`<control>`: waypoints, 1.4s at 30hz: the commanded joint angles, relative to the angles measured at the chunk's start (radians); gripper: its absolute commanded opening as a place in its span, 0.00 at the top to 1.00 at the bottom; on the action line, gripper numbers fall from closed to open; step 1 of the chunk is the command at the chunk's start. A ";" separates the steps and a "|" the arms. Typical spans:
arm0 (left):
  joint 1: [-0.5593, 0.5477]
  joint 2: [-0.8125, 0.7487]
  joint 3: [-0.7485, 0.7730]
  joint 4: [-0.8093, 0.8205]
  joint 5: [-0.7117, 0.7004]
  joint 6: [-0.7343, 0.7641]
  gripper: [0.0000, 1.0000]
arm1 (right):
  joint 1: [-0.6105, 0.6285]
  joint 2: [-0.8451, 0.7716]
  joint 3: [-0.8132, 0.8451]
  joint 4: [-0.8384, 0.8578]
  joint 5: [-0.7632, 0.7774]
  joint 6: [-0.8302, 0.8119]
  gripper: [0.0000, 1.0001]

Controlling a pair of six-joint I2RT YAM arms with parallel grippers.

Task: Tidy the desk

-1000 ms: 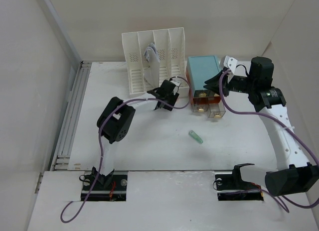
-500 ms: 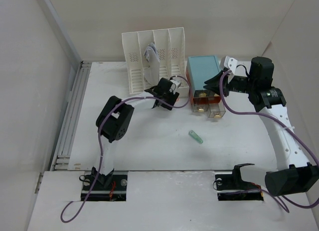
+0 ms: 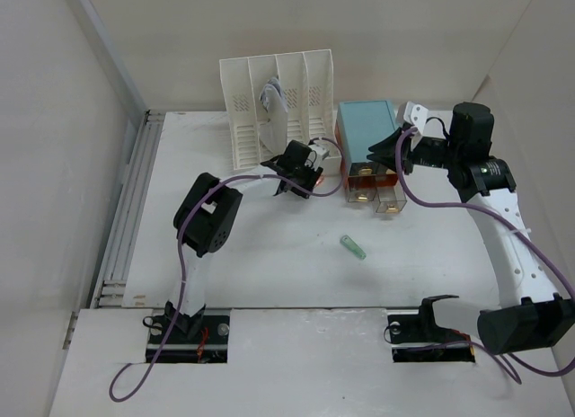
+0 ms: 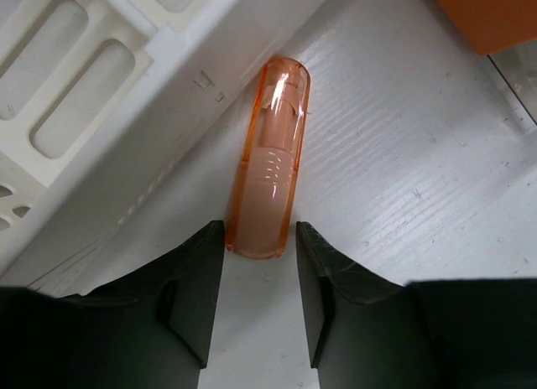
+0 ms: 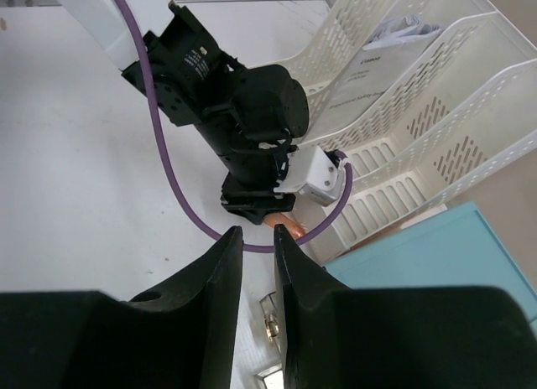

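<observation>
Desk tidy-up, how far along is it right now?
Early. Done: papers stand in the file rack. In hand: the left gripper flanks an orange tube beside the rack, grip unconfirmed. Left: the green item lying loose on the desk, and two open drawers of the drawer box.

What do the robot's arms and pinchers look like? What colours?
The left arm and right arm are white links with chunky black joints. A purple cable runs along each. The left gripper and right gripper have flat, matt black fingers.
</observation>
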 commanded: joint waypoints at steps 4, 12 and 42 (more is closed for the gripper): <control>0.005 0.010 0.012 0.009 0.026 -0.012 0.71 | -0.008 -0.035 0.001 0.010 -0.045 -0.019 0.73; -0.005 -0.076 -0.058 0.062 0.026 -0.055 0.97 | -0.008 -0.035 -0.008 0.010 -0.045 -0.019 0.73; -0.237 -0.303 -0.074 0.207 0.308 -0.158 1.00 | -0.107 -0.251 -0.084 0.232 0.524 0.148 0.72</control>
